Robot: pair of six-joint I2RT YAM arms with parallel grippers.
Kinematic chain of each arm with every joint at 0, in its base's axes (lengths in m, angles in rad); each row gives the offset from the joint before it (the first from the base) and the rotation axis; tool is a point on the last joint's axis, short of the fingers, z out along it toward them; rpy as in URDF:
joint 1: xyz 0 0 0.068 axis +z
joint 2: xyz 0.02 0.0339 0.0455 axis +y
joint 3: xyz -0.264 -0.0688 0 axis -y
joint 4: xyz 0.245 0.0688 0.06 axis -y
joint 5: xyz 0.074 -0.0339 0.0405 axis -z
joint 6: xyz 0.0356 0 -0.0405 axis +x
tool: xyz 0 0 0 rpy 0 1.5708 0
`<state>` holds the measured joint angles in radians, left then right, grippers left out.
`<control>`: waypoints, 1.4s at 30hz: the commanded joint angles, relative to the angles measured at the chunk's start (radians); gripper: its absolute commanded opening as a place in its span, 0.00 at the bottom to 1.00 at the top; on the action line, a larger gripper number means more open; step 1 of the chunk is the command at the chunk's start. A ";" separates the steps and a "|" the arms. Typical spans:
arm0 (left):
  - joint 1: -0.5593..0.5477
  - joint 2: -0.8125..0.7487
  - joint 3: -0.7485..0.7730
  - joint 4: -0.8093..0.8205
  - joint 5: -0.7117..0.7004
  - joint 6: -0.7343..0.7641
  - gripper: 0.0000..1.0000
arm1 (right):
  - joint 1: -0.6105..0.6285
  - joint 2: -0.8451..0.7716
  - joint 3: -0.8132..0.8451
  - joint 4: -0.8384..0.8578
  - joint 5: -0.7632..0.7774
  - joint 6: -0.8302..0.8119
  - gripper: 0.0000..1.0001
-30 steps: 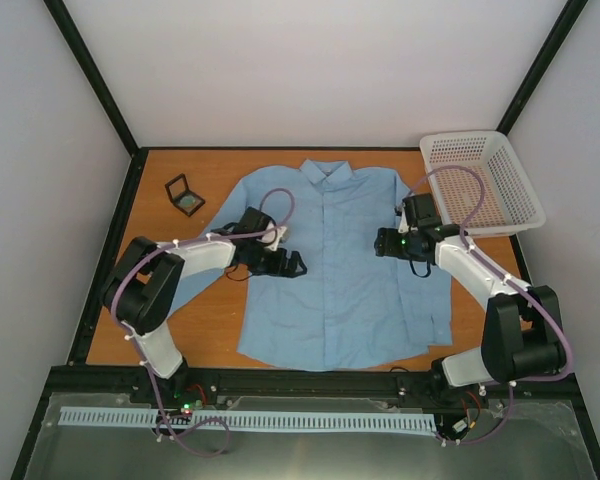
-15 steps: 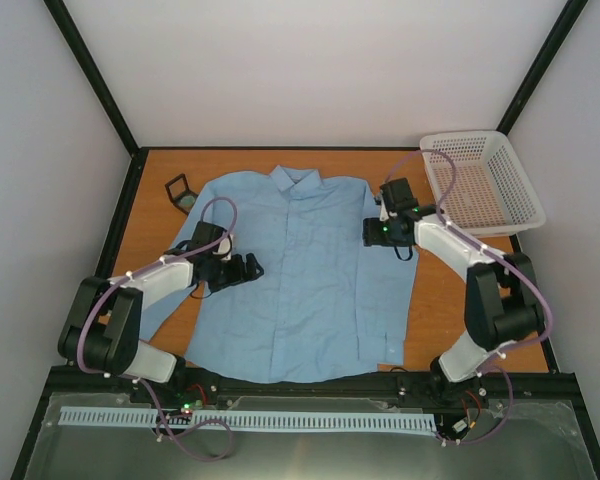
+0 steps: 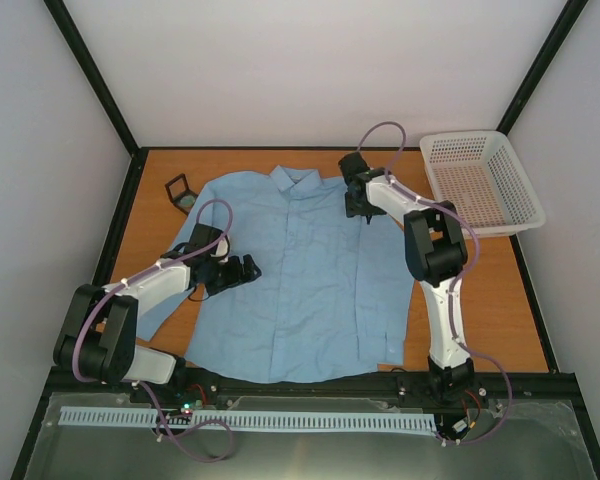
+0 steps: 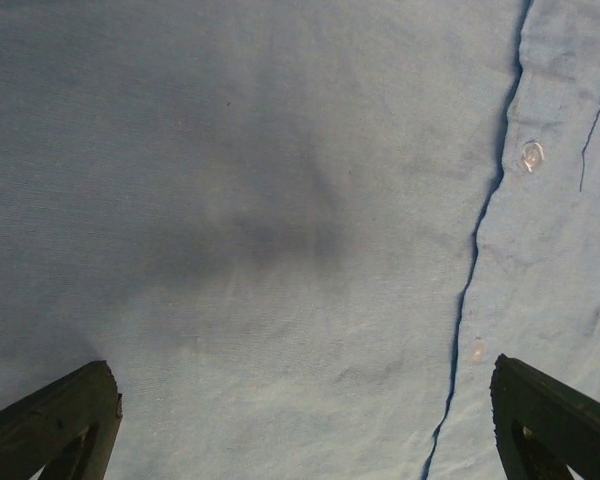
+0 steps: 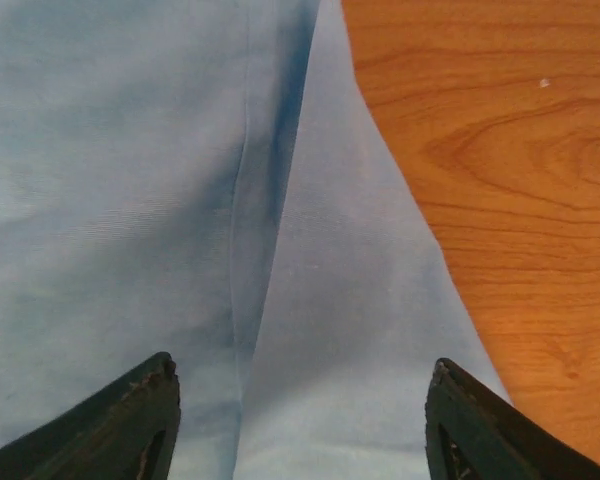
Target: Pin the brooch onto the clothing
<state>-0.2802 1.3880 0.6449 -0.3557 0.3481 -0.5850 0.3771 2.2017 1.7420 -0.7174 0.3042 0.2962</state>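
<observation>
1. Over the orange wooden surface (image 3: 490,300) in the top view, the light blue shirt (image 3: 300,290) lies flat with its collar toward the far wall.
   - The left gripper (image 3: 245,270) hangs above the shirt's left chest panel, jaws spread and empty.
   - The right gripper (image 3: 359,205) hangs above the shirt's far right shoulder, near the collar.
   - The brooch (image 3: 188,201) shows only as a small greyish spot at the black box (image 3: 178,186), just beside the shirt's left shoulder. It is well apart from both grippers.
   - A white mesh basket (image 3: 480,185) sits at the far right corner.

2. Left wrist view:
   - The left gripper (image 4: 305,425) is released, its two dark fingers (image 4: 60,425) at the bottom corners with only shirt (image 4: 260,200) fabric below.
   - The button strip runs down the right side, with one clear button (image 4: 531,155) on it.
   - No brooch shows here.

3. Right wrist view:
   - The right gripper (image 5: 305,425) has its fingers (image 5: 120,425) apart and grasps nothing.
   - Beneath them lies the shirt (image 5: 130,180) with a seam fold running downward, and bare surface (image 5: 500,150) at the right.
</observation>
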 commanded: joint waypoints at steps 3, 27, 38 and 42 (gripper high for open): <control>0.005 -0.012 -0.007 0.025 0.012 -0.015 1.00 | 0.008 0.119 0.134 -0.133 0.160 0.007 0.56; 0.006 -0.034 -0.021 0.022 0.004 -0.024 1.00 | -0.172 0.270 0.325 0.068 0.484 -0.438 0.42; 0.006 -0.026 0.000 0.041 0.031 -0.013 1.00 | -0.099 0.160 0.513 -0.269 0.187 -0.291 0.82; 0.006 -0.040 0.014 0.028 0.019 -0.001 1.00 | -0.075 -0.011 0.244 -0.267 0.035 -0.177 0.84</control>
<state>-0.2794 1.3705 0.6270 -0.3351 0.3634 -0.5934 0.2680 2.3703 2.1674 -0.9104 0.5098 -0.0154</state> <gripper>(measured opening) 0.997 0.839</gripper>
